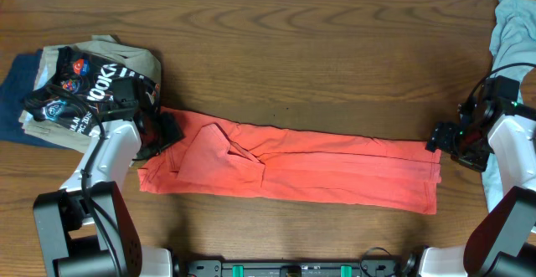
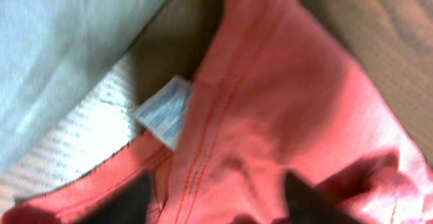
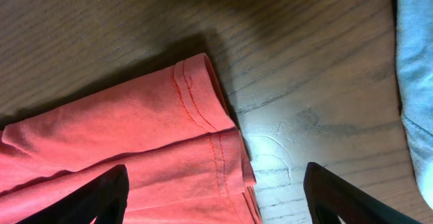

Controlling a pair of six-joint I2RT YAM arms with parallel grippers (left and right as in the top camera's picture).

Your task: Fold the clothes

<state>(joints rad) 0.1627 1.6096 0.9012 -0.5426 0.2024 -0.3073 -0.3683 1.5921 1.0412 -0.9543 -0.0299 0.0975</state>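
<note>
Tools first: left gripper [image 2: 220, 207] has jaws apart over the collar end of the shirt [image 1: 318, 164], label [image 2: 162, 112] just beside, nothing pinched. The right gripper [image 3: 216, 200] is wide and empty above the hem corner [image 3: 203, 95]. The shirt lies as a long band across the table [image 1: 293, 43] (rumpled at the left end). Judgement: bite all layers at each end, lift evenly, keep edges aligned.

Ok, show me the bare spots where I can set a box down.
Widest: bare wooden table beyond the folded red-orange T-shirt, between the black, tan and navy garment pile and the pale blue cloth. A narrower strip runs in front of the shirt. Crowded at both shirt ends, where the left gripper and right gripper sit.
</note>
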